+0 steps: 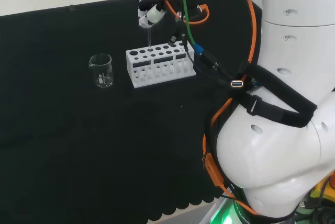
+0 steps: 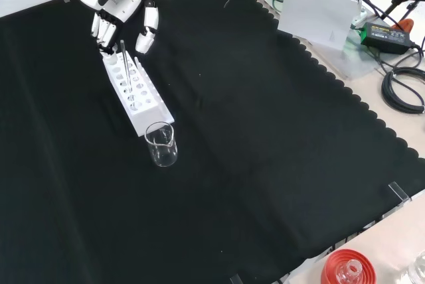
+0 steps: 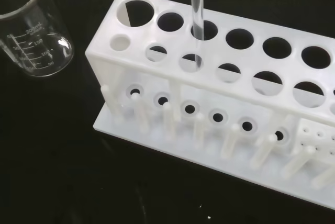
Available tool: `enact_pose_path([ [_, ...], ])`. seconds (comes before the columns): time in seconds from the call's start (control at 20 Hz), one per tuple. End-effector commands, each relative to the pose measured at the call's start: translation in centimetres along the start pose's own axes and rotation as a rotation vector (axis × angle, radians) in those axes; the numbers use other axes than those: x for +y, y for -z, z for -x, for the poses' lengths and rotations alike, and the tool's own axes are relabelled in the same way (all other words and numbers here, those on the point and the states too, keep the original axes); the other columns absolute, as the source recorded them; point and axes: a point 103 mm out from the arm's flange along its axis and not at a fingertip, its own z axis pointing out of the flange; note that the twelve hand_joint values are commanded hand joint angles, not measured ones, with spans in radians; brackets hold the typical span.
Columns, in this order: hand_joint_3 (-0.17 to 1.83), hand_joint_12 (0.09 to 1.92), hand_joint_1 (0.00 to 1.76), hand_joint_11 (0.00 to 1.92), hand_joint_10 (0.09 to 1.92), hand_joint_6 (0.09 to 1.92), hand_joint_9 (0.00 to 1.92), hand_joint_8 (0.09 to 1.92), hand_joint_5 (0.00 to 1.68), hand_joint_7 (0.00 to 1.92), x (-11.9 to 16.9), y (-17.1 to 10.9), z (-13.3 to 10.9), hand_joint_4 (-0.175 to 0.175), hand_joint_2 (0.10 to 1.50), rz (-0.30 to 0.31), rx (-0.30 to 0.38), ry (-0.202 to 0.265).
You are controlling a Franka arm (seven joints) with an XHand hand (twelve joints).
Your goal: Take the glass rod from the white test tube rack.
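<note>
while the black and white robot hand (image 2: pixel 109 5) hangs over the far end of the white plastic test tube rack (image 2: pixel 136 95) in the front view, its fingers (image 2: pixel 147 35) point down around the top of the thin clear glass rod (image 2: pixel 125 65), but from there i cannot tell if they really pinch it. the head view shows the hand (image 1: pixel 149 15) curled just above the rod (image 1: pixel 149 41), which goes straight down into a hole of the rack (image 1: pixel 159 67). the wrist view gives what the others do not: the rod (image 3: pixel 197 14) stands upright in the third hole of one row of the rack (image 3: pixel 220 109), its lower end visible through the next plate. a small clear glass beaker (image 1: pixel 101 70) stands just beside the rack's end on the black cloth (image 2: pixel 265 138).
</note>
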Motion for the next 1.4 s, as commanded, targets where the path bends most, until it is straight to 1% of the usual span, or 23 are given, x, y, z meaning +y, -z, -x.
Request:
enact_pose_path([
  [0.05,0.37,1.35,0.52,0.54,0.86,0.97,0.67,0.90,0.40,0.28,0.10,0.02,0.49,-0.070,1.03,-0.003,-0.003,-0.006],
  [0.3,0.38,1.35,0.52,0.54,0.86,0.98,0.67,0.90,0.41,0.28,0.22,0.05,0.65,-0.070,1.03,-0.007,-0.002,-0.010],
  [0.55,0.38,1.34,0.53,0.57,0.85,1.00,0.69,0.90,0.45,0.30,0.47,-0.15,1.04,-0.075,1.03,0.014,0.001,-0.002],
  [0.75,0.39,1.31,0.56,0.65,0.81,1.05,0.78,0.89,0.51,0.40,0.60,-0.37,0.96,-0.085,1.03,0.031,-0.012,0.005],
  [1.05,0.41,1.25,0.63,0.80,0.75,1.08,0.93,0.86,0.59,0.63,0.72,-0.16,0.93,-0.098,1.03,0.051,-0.013,0.015],
  [1.2,0.43,1.23,0.66,0.87,0.74,1.09,1.00,0.86,0.62,0.69,0.81,-0.17,0.81,-0.104,1.02,0.056,-0.005,0.020],
  [1.4,0.44,1.21,0.70,0.92,0.73,1.10,1.05,0.87,0.64,0.72,1.03,-0.20,0.49,-0.109,1.02,0.057,0.003,0.024],
])
